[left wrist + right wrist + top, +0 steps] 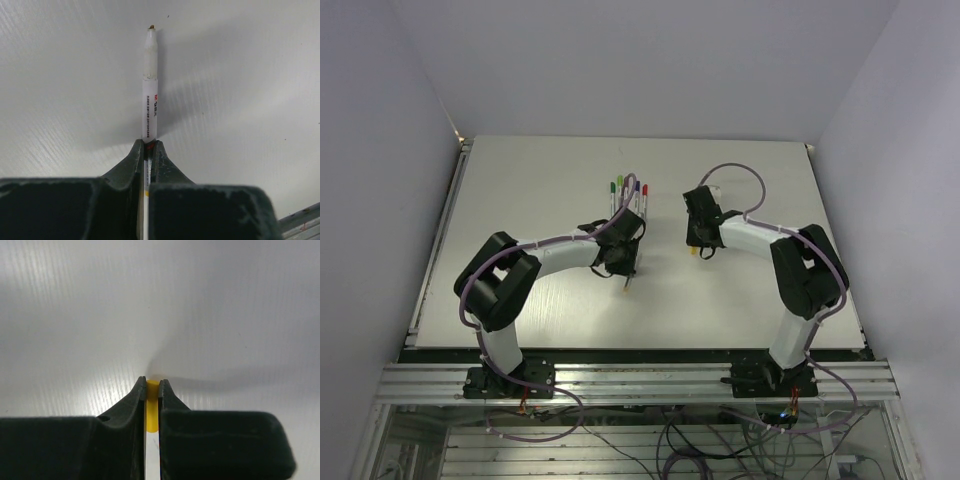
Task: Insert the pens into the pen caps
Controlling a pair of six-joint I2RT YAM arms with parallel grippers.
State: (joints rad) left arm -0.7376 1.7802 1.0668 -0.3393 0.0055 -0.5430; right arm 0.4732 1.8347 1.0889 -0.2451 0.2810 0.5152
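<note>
My left gripper (148, 144) is shut on a thin white pen (150, 85) that sticks out ahead of the jaws, its small brownish tip bare, just above the table. In the top view this gripper (623, 268) is at mid-table with the pen's tip pointing towards the far edge. My right gripper (152, 382) is shut on a yellow cap (152, 410) held between the fingers; in the top view the gripper (695, 250) and the cap (693, 254) are to the right of the left gripper, apart from it. Several other pens (629, 196) with green, purple and red ends lie fanned out behind the left gripper.
The white table (520, 200) has a metal rail along its left edge (438, 240) and a near edge (640, 350) by the arm bases. Grey walls stand behind and on both sides. Cables loop over both arms.
</note>
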